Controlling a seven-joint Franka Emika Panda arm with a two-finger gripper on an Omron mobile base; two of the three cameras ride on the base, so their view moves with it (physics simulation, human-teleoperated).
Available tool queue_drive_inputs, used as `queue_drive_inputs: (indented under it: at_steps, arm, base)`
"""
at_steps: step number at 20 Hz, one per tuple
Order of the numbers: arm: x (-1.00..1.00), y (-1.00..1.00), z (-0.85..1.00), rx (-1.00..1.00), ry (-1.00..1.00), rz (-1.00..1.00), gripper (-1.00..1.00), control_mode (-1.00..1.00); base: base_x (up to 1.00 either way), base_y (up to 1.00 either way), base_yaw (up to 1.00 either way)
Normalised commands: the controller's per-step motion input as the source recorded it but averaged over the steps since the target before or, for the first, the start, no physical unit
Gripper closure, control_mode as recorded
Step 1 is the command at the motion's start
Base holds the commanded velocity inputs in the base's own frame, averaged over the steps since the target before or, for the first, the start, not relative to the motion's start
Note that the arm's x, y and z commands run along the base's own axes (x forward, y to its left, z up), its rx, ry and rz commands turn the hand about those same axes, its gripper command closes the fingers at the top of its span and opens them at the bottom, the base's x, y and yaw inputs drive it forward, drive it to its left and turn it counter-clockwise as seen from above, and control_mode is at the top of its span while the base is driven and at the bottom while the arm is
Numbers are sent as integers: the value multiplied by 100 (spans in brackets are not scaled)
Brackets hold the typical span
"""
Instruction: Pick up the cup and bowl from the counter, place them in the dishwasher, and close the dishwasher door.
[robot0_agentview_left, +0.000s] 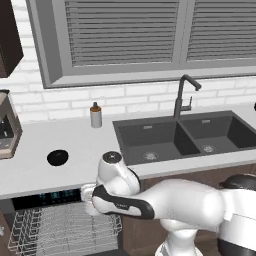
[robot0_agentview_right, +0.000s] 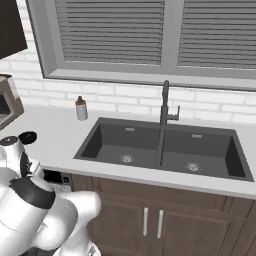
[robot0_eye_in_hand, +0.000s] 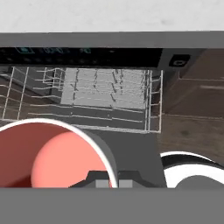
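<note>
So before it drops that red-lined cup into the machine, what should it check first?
1. Tool shut on the white cup with red inside: ok, fingers pinch its rim.
2. White wire rack pulled out and free to receive it: ok.
3. Cup over the rack: cannot tell, it seems near the rack's front edge.
4. Cup upright: ok, its mouth faces the hand camera.
5. Small glossy black bowl loaded: not ok, it sits on the light grey counter.
6. Dishwasher door closed: not ok.

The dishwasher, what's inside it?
Inside the dishwasher sits a white wire rack with no dishes on the part that shows. The cup, held above, covers the rack's near left corner. The bowl waits on the counter.
</note>
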Motion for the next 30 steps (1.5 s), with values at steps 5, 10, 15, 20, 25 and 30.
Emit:
queue_drive_inputs:
  at_steps: [5,10,15,20,25,30]
  arm:
    - [-69,57,-56,-5,0,-19,100,-100]
    - [-5,49,-69,-12,3,-7,100,-100]
    - [11,35,-49,-17,-2,0,100,-100]
    - [16,23,-29,-12,-4,0,100,-100]
    - [45,1,-21,-3,0,0,100,-100]
    - [52,0,-19,-3,0,0,100,-100]
  base:
    - [0,0,0]
    - [0,0,0]
    - [0,0,0]
    - [0,0,0]
    - [0,0,0]
    - [0,0,0]
